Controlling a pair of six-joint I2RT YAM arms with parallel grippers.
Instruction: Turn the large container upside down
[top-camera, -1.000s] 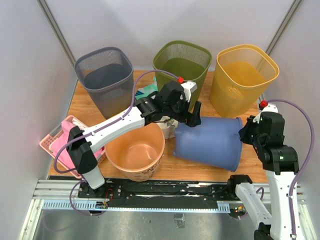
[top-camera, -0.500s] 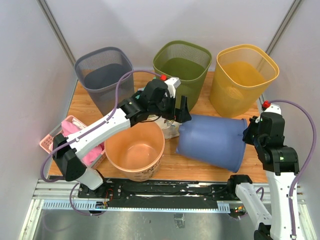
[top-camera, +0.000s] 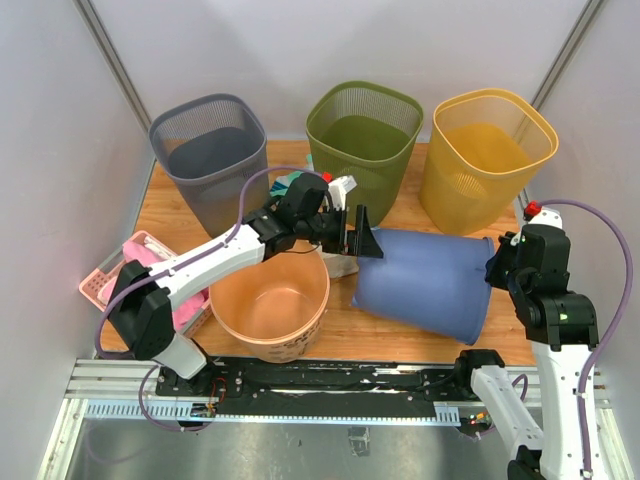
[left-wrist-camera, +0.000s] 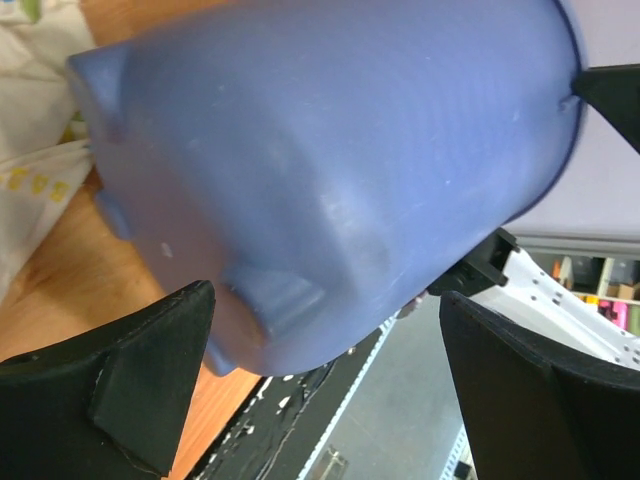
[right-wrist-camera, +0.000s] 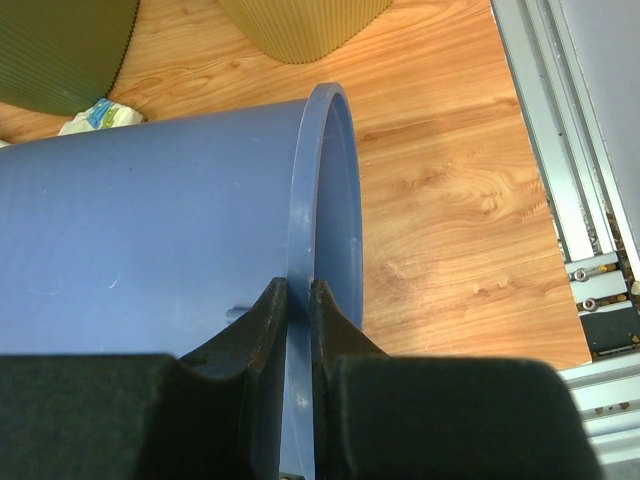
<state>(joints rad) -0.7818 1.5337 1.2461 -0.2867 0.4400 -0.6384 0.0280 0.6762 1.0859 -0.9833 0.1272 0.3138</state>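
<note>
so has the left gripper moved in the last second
Yes. The left gripper has drawn back leftward in the top view, from below the green mesh bin toward the grey mesh bin, jaws open at the blue container's base.

Lab robot cell, judging by white enclosure panels (top-camera: 50, 150), aluminium extrusion rail (top-camera: 300, 408) along the front, plain wooden benchtop (top-camera: 390, 337).

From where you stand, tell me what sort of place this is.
Likely a robot lab test cell, not a home: plain white walls box in a wooden table, and two arms are bolted to a metal rail.
</note>
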